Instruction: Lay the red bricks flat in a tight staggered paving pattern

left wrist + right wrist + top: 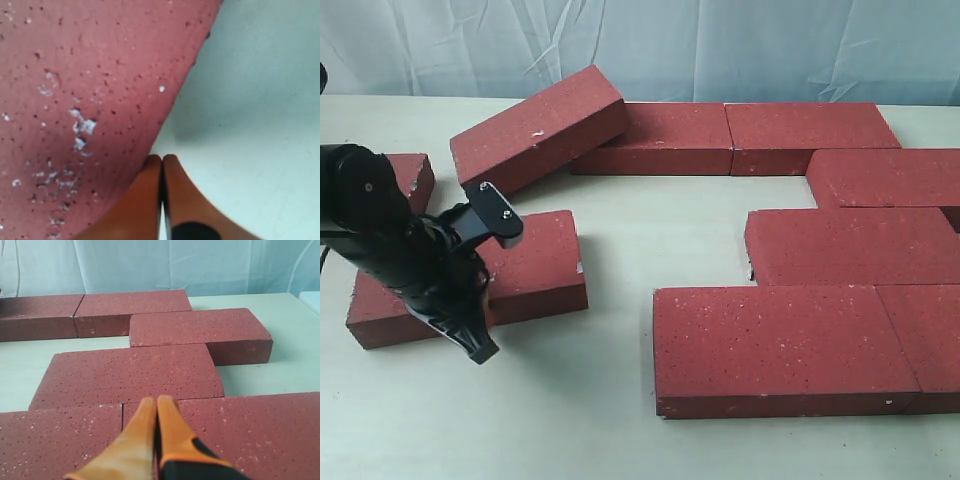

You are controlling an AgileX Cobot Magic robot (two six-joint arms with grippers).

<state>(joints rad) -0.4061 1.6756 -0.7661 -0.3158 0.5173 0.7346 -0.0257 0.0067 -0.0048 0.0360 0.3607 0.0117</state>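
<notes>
Your left gripper (162,159) is pinched closed, empty — tips at the edge of the loose brick (535,265), presumably for shoving it over (right gripper (157,402) closed too).

Exterior view: up high at the front, tilted down across the counter (620,440) toward the pale curtain (720,40), far enough back to take in all the red bricks (785,345). Left wrist view: jammed in very close, staring steeply down past the left end effector (162,159) at one speckled brick face and a slice of counter. Right wrist view: low, nearly level, looking over the right end effector (157,401) along the right-hand brick rows to the same curtain, rows shared with the exterior view.
</notes>
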